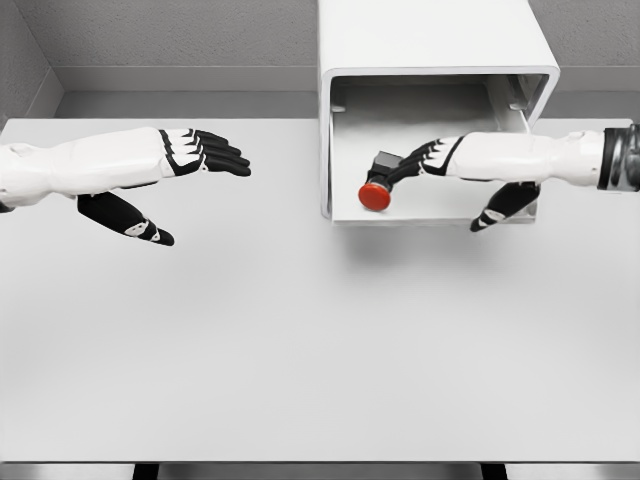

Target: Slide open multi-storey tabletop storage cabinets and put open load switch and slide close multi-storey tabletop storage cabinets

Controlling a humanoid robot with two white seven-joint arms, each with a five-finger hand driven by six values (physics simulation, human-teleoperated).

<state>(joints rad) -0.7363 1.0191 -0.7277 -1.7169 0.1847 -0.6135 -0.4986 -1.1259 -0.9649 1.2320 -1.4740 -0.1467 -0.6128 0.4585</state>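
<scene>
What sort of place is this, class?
Likely a simulated test bench: a bare white table, one cabinet with its drawer open, plain grey walls, and a robot hand at a red-capped switch.

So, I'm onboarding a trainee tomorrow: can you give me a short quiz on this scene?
1. True or false: the drawer of the white cabinet is pulled out.
2. Which robot hand is at the switch with the red button: A) left robot hand, B) right robot hand?
3. Fill in: the left robot hand hovers over the ___, fingers spread, holding nothing.

Key: 1 true. 2 B; the switch sits inside the drawer, at that hand's fingertips. 3 table.
</scene>
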